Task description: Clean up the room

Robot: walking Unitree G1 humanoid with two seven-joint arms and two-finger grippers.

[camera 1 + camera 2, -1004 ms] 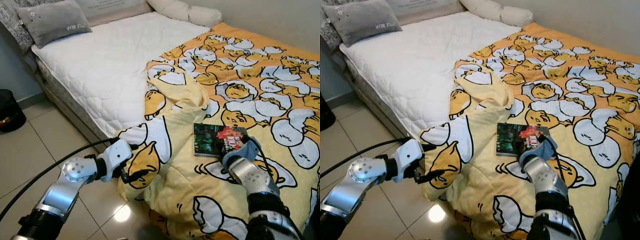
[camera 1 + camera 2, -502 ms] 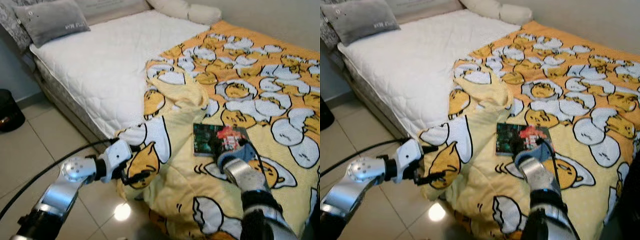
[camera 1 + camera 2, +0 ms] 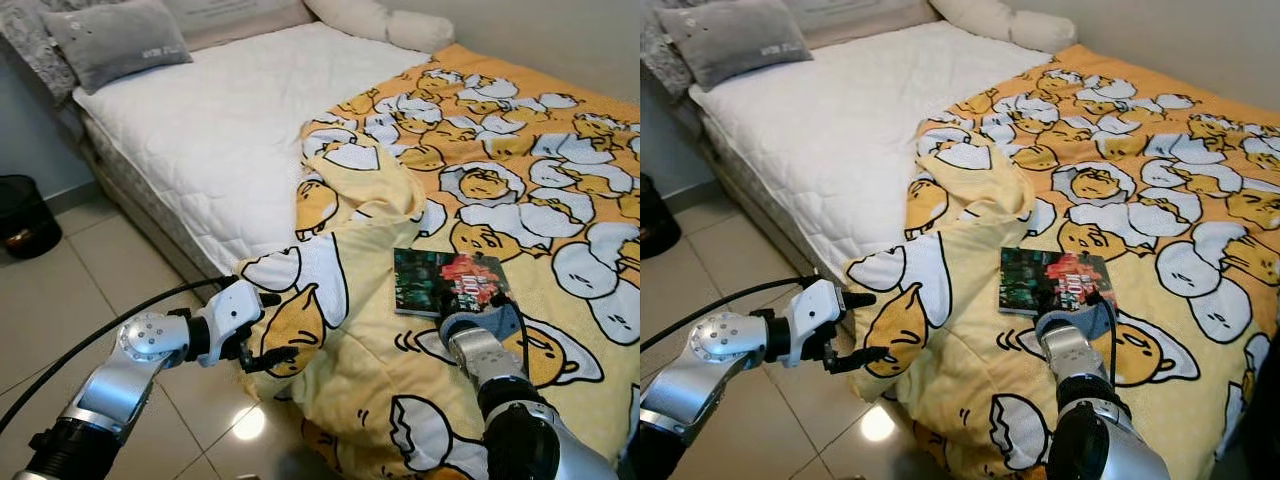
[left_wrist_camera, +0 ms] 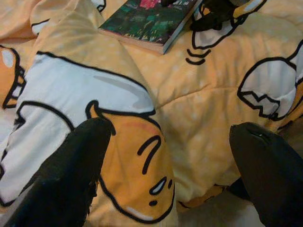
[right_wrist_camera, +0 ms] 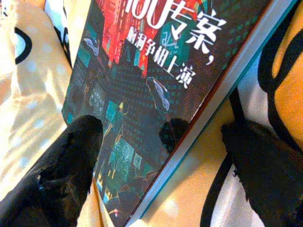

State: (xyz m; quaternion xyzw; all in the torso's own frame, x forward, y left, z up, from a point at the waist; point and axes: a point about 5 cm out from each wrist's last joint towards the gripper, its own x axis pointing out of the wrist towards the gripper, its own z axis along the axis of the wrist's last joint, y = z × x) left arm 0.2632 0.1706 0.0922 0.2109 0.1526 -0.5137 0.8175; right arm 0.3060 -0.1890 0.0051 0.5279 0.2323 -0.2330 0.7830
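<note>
**One book, and our right gripper is now straddling its edge**

One book (image 3: 447, 284) lies flat on the yellow egg-print duvet (image 3: 520, 200), near the foot of the bed, cover up. Over the last second our right gripper (image 5: 161, 156) has dropped a little and turned at the book's near edge; in the right wrist view the fingers (image 5: 71, 156) are spread wide, one over the dark cover and the other over the duvet beside the spine. We judge that this is the approach to a pick-up, with nothing gripped yet, so the book is not yet tidied.

Our left gripper (image 3: 268, 343) hangs off the bedside, fingers wide apart, just beside the duvet's drooping corner and holding nothing; it has barely shifted.

Around this, the bare white mattress (image 3: 210, 130) lies uncovered on the left half of the bed, with a grey pillow (image 3: 115, 40) and a pale bolster (image 3: 380, 22) at the head. A dark bin (image 3: 22, 215) stands on the tiled floor (image 3: 90, 290), well apart. The soft, rumpled duvet under the flat book may make it hard to get a finger beneath the edge.
</note>
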